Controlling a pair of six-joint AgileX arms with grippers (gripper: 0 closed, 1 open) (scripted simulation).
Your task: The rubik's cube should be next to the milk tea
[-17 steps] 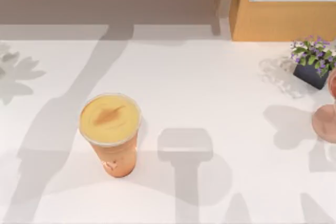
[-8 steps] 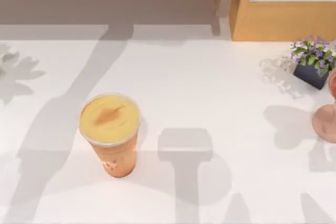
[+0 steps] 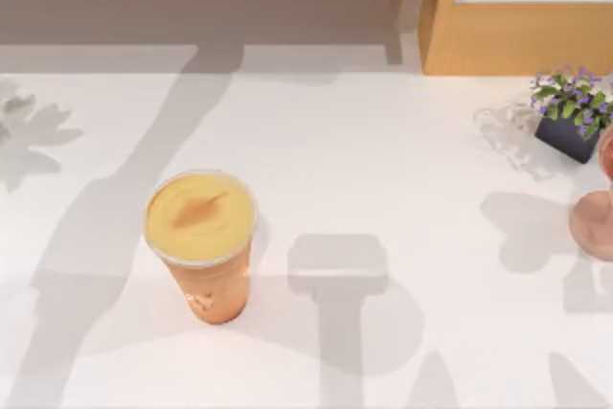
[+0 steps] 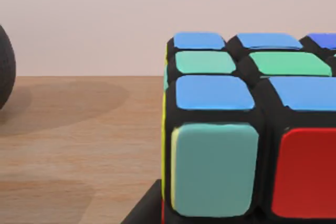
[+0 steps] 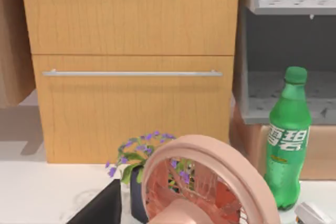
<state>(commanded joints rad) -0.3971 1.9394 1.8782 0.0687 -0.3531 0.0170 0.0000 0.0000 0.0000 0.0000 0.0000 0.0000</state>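
The milk tea [image 3: 201,237], a tall cup of orange-tan drink with a yellowish sealed top, stands left of centre on the white table [image 3: 383,160] in the top view. The rubik's cube [image 4: 247,129] looms very close in the left wrist view. It rests on a wooden surface [image 4: 79,145], with blue and green stickers on top and teal and red ones facing the camera. A dark edge of my left gripper [image 4: 144,208] sits just under the cube's near corner. A dark part of my right gripper [image 5: 100,208] shows low in the right wrist view, beside a pinkish stemmed glass.
The pinkish stemmed glass [image 3: 596,217] stands at the table's right edge, with a small purple-flower pot [image 3: 572,112] behind it. A wooden drawer cabinet [image 3: 517,16] is at the back right. A green soda bottle [image 5: 286,140] stands by a grey shelf. A dark round object [image 4: 4,66] lies beyond the cube.
The long arm shadow across the table's left side has not shifted. The cup, glass and flower pot have not moved.
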